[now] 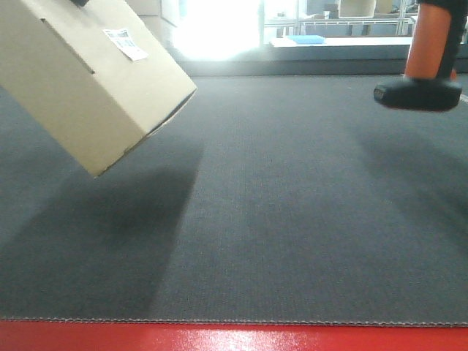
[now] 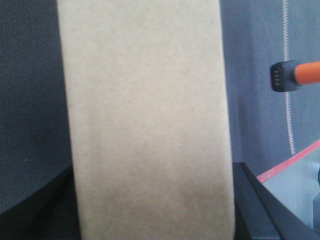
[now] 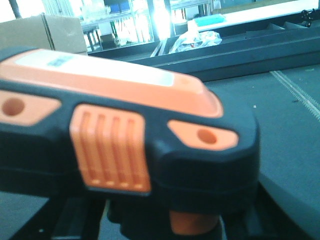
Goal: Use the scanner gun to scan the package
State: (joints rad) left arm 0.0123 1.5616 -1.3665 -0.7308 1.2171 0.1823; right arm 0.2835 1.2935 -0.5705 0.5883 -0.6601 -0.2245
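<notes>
Front view first: one plain tan cardboard package (image 1: 80, 88) hangs tilted in the upper left, clear of the dark grey woven mat (image 1: 292, 205). The top and left edges of the frame cut off a good part of it. It carries one small white barcode label (image 1: 126, 44) on its upward face, but the print is too small to read. At the upper right there's one scanner gun (image 1: 425, 66). Only its orange handle and flat black base show, the head is out of frame, and it's off the mat too, well apart from the package. A glossy red strip (image 1: 234, 338) runs along the bottom.

In the left wrist view the package fills the middle as a blurry blank face, with the label out of sight. The left gripper (image 2: 152, 195) has its black fingers (image 2: 255, 200) tight against both sides, so it's clamped on the package. The scanner's base pokes in at the right.

The right wrist view is nearly all scanner head, black and orange, soft-focus. The right gripper (image 3: 192, 225) is mostly buried under it. Dark parts flank the orange handle at the bottom edge, so it looks closed around the handle. One bigger brown cardboard box (image 3: 45, 30) sits at the back left.
</notes>
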